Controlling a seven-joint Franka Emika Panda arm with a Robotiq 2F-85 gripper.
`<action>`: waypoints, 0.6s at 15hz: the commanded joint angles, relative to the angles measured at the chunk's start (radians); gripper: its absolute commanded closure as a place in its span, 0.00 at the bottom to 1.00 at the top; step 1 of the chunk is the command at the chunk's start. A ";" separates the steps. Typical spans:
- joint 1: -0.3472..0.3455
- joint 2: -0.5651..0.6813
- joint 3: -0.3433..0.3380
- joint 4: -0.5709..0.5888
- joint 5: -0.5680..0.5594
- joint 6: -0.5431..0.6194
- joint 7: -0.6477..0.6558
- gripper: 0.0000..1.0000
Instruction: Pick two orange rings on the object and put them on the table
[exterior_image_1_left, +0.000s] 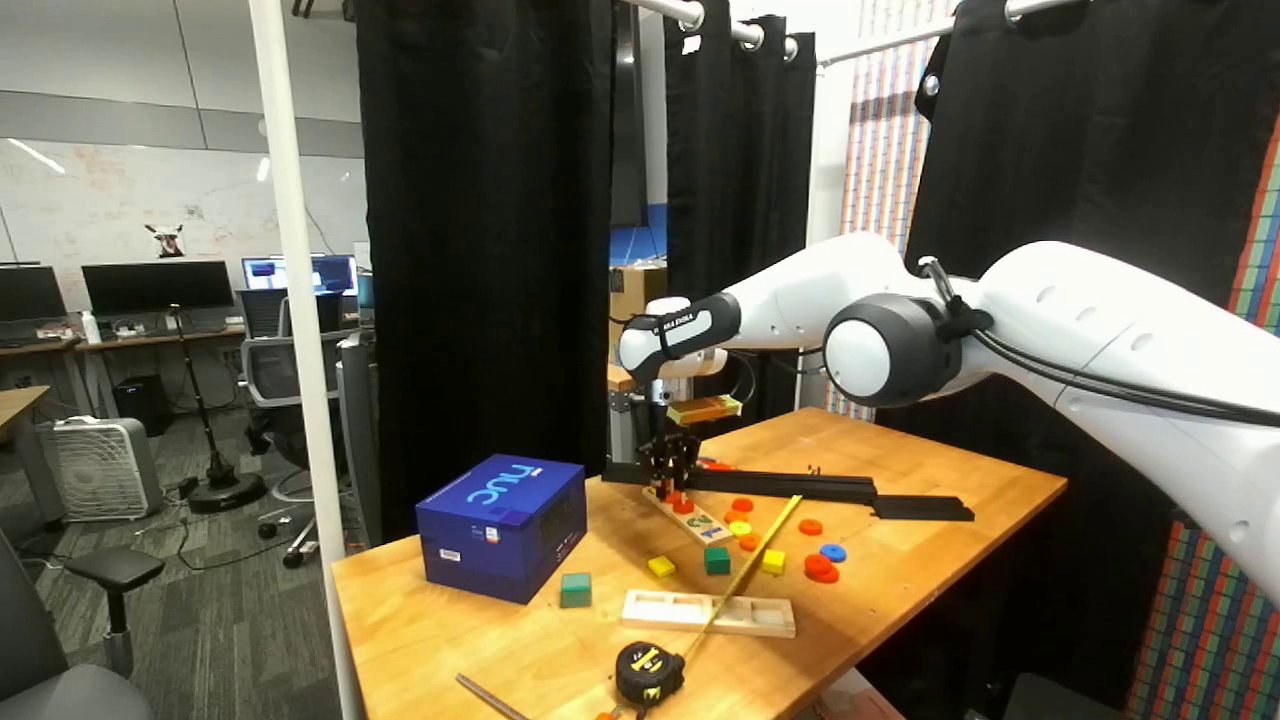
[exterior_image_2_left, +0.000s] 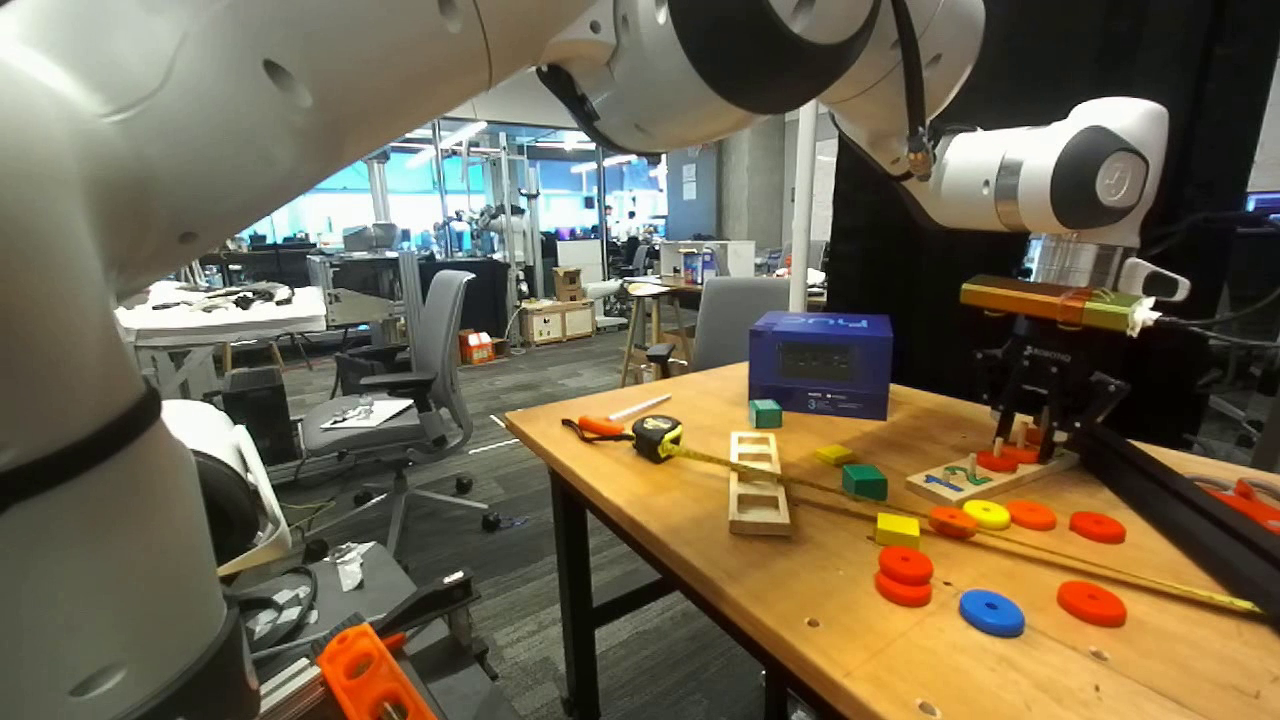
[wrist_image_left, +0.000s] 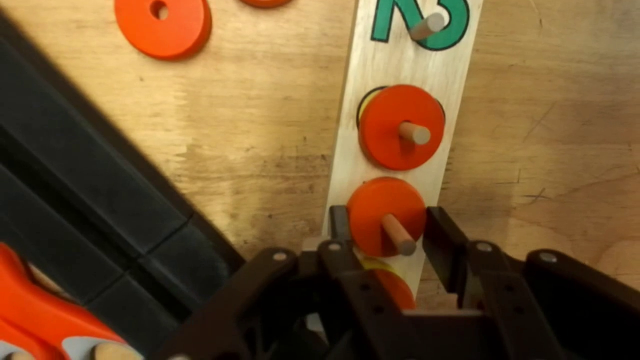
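A wooden peg board with painted numbers lies on the table, and it shows in both exterior views. In the wrist view an orange ring sits around a peg. My gripper has a finger touching each side of this ring, and the peg sticks up between the fingers. A second orange-red ring sits around the neighbouring peg. Another orange ring is partly hidden behind the gripper. The gripper also shows low over the board in both exterior views.
A black bar lies beside the board, with orange-handled scissors beyond it. Loose rings, small blocks, a wooden tray, a tape measure with its yellow blade out, and a blue box are on the table.
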 joint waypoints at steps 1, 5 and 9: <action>-0.003 0.023 0.002 0.053 -0.002 -0.026 -0.012 0.83; -0.005 0.005 -0.002 0.041 -0.003 -0.024 -0.010 0.83; -0.007 -0.022 -0.009 0.025 -0.004 -0.018 -0.006 0.83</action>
